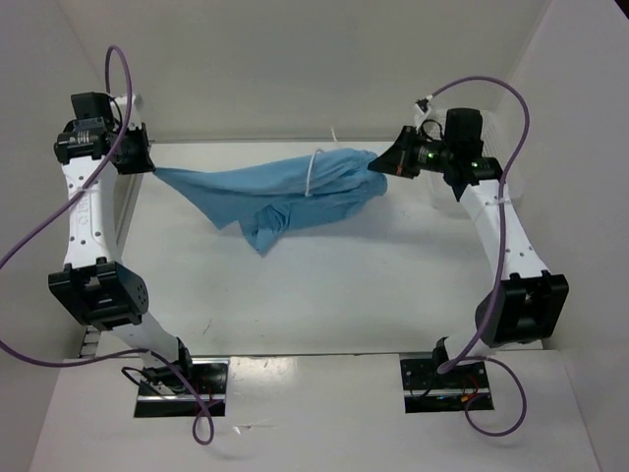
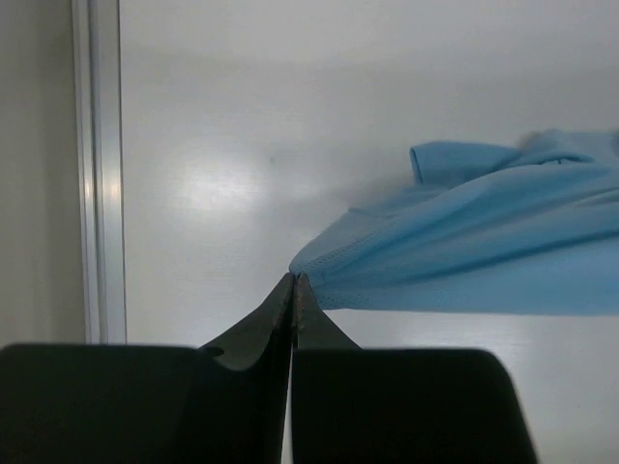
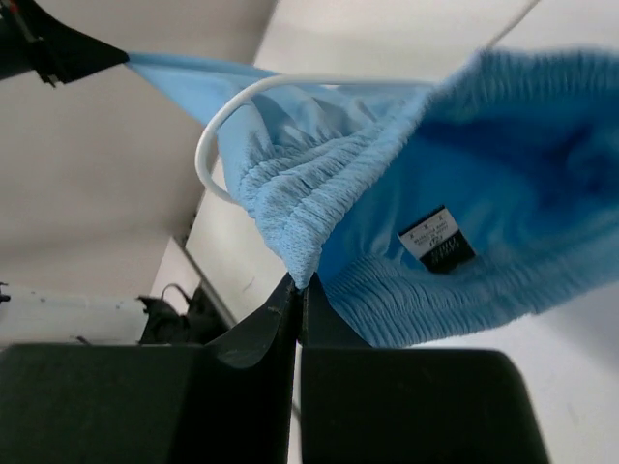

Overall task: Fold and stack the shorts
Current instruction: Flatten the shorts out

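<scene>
Above the far half of the desk [image 1: 344, 295]: the shorts [image 1: 295, 197] are in the air, stretched from left to right between my two tools.
Left tool [image 1: 150, 169]: it is closed on one thin corner of the shorts, at the far left side. In my left wrist view the two fingers are pressed together and the edge of the cloth is caught at their tips.
Right tool [image 1: 381, 167]: it is closed on the gathered waistband [image 3: 319, 193], at the far right side. In my right wrist view the fingers meet and the rim of the waistband goes in between the tips.
Shape of the cloth: it is wide at my right tool and becomes a narrow point at my left tool. The top edge looks tight.
Hanging part: one leg drops from the middle and points toward the near left. I cannot tell if its end touches the desk.
Cord [image 1: 313, 175]: it is thin and white. It lies as a loop over the upper middle of the shorts, and it comes out from the waistband.
Tag [image 3: 437, 240]: small, black and white, sewn on the inner side of the waist, which is turned to my right wrist camera.
Colour: light blue everywhere, darker in the shadow inside the waist.
</scene>
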`<state>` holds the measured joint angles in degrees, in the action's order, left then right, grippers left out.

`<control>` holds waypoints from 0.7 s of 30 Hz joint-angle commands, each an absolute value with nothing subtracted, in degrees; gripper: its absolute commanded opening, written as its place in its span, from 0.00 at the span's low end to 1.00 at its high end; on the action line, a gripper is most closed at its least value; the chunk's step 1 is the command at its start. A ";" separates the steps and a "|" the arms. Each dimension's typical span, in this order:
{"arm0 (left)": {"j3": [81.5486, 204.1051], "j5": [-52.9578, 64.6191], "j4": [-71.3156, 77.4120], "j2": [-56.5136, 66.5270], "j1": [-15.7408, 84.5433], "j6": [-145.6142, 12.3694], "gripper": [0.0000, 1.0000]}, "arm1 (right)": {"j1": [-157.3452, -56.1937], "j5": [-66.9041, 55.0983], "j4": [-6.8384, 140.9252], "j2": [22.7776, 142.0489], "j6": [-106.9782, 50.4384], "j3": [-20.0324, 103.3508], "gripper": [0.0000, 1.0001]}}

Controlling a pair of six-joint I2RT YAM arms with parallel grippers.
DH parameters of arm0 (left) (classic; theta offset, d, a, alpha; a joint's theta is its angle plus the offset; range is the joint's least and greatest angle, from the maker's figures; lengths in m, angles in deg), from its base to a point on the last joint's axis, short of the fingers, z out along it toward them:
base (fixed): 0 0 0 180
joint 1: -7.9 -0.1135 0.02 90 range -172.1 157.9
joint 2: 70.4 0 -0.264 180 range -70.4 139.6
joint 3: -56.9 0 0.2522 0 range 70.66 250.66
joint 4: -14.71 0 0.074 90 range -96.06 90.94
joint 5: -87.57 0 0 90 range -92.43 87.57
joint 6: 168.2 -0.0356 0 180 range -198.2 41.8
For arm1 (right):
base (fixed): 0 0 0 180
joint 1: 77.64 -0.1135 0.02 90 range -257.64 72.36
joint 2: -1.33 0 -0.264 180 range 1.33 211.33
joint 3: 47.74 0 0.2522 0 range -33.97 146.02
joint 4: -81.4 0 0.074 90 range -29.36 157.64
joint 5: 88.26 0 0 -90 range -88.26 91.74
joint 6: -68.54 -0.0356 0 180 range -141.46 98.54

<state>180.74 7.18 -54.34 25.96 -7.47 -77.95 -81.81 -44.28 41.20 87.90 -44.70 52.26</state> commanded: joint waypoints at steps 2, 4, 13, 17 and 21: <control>173.59 3.99 -55.58 20.84 -8.09 -78.20 0.00 | -81.25 -45.55 41.10 84.93 -45.80 43.38 0.00; 170.95 3.99 -54.69 20.05 -8.09 -78.20 0.00 | -81.25 -46.16 41.10 83.78 -45.80 40.40 0.00; 166.03 8.64 -55.22 22.24 -7.04 -78.20 0.00 | -81.25 -44.05 36.17 84.39 -42.02 31.17 0.00; 161.71 8.37 -51.88 23.46 -3.97 -78.20 0.00 | -81.77 -44.58 39.68 84.39 -43.25 25.80 0.00; 166.36 9.87 -50.04 34.67 -0.37 -78.20 0.00 | -81.77 -44.58 43.37 87.54 -44.83 27.54 0.00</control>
